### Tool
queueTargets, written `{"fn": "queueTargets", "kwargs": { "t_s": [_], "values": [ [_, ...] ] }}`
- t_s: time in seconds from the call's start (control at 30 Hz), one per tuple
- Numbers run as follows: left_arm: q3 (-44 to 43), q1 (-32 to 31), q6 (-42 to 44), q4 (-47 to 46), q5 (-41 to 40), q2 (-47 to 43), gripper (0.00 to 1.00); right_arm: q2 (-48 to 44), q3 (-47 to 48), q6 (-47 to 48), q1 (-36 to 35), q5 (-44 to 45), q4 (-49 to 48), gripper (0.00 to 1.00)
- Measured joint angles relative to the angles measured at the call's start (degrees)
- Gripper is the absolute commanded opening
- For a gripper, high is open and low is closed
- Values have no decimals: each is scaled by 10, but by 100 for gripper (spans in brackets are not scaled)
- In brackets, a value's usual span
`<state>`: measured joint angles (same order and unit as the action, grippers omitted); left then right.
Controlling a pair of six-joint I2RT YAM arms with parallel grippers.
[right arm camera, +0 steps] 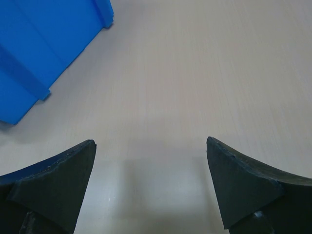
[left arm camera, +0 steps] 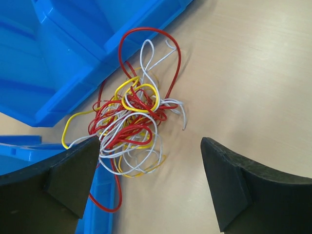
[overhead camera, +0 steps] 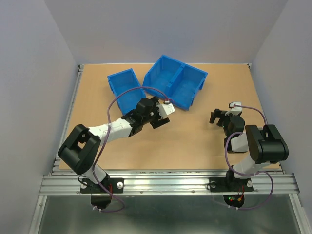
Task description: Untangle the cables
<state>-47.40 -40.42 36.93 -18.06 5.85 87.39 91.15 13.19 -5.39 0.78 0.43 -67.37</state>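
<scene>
Left gripper (left arm camera: 149,142): fingers spread wide and empty, hanging over the tangle, apparently to straddle it for a first pinch.
Cables (left arm camera: 131,117): one knotted clump of yellow, red and white, just ahead of the spread fingers, nearer the left-hand one.
Blue bins (left arm camera: 58,58): ahead-left, touching the clump and likely narrowing the approach.
Right gripper (right arm camera: 151,146): spread, empty, over the table (right arm camera: 195,73), no cables in its view; seemingly reserved for a second strand.
</scene>
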Motion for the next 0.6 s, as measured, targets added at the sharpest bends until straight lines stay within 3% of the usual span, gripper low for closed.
{"fn": "queueTargets", "kwargs": {
  "t_s": [0.4,0.53,0.57,0.6],
  "values": [
    [-68,4,-8,-10,-101,124,93,0,0,0,0,0,0,100],
    [-93,12,-14,-8,-123,166,76,0,0,0,0,0,0,100],
    [-99,15,-15,-5,-126,173,56,0,0,1,0,0,0,100],
    [-106,18,-18,-3,-128,178,46,0,0,3,0,0,0,100]
  ]
}}
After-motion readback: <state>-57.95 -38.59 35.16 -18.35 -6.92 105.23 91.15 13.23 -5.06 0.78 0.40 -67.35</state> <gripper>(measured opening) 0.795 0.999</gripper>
